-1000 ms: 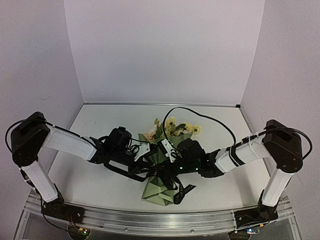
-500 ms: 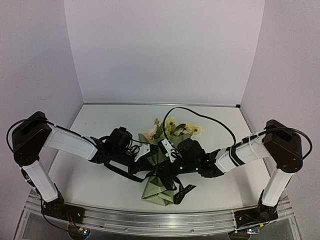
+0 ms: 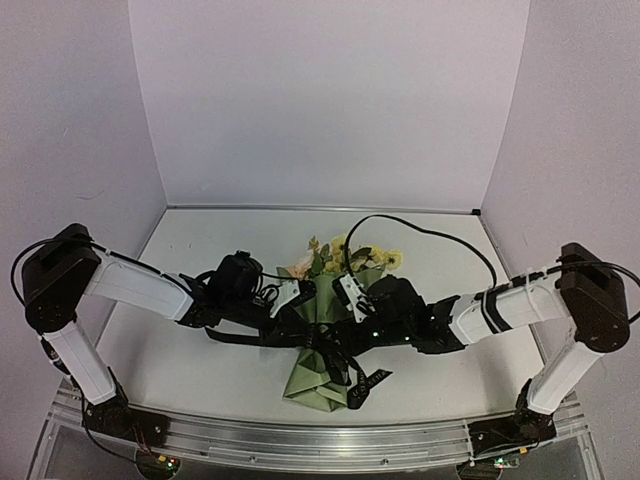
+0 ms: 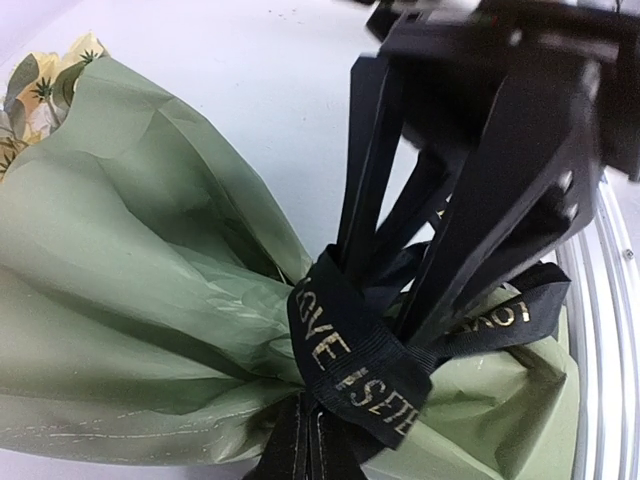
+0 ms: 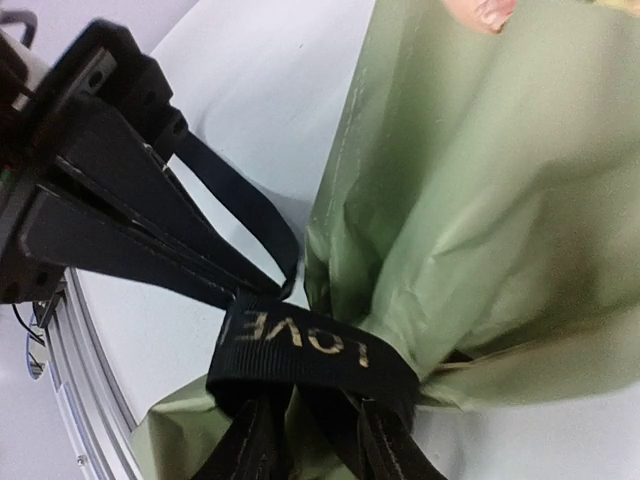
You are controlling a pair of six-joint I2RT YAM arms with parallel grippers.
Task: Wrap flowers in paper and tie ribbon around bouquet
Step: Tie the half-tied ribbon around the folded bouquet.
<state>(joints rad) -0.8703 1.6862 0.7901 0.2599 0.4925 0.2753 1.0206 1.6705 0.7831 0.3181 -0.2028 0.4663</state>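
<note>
- Top view: the bouquet (image 3: 312,380) lies mid-table (image 3: 200,245), with its long axis running near to far. Blooms point far, folded tip near. The left gripper (image 3: 303,330) and right gripper (image 3: 347,335) meet at its waist, equally close.
- Left wrist view: left jaws are clenched on the ribbon (image 4: 350,370), just below the band.
- Right wrist view: right jaws are parted and grip nothing. The band crosses the paper (image 5: 470,200) directly ahead.

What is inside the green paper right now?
Yellow flowers poke from the wide end of the paper. Their stems are hidden under it, where the ribbon cinches it.
</note>
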